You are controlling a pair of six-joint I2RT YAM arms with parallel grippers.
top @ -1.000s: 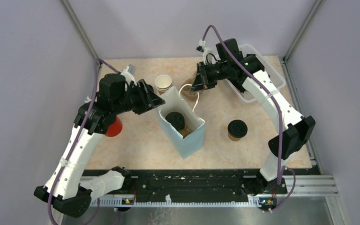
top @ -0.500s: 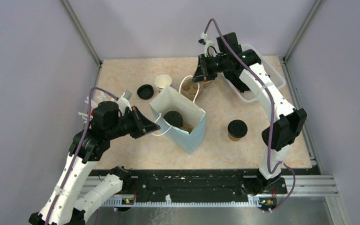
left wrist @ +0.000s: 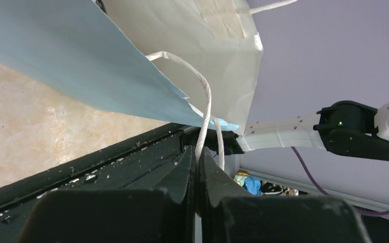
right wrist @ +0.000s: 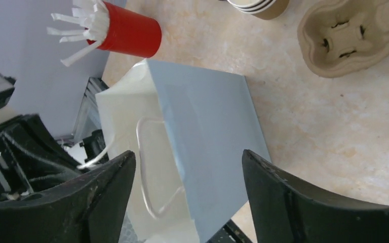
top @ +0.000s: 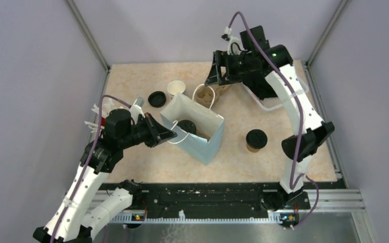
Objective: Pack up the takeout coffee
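Bagging step, we judge. Left claw (left wrist: 198, 167) pressed together, pinching near handle (left wrist: 205, 101) of blue paper bag (top: 202, 146). Right claw (right wrist: 187, 167) spread, holding nothing, hovering behind bag. We see one lidded cup (top: 187, 126) inside bag; second lidded cup (top: 256, 139) on table (top: 142, 86), right of bag, apart. Next move likely calls for right claw over second cup, bag mouth held open.

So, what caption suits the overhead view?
Left end effector pinches the string handle of the blue bag, right end effector open beyond it, one lidded coffee cup outside.
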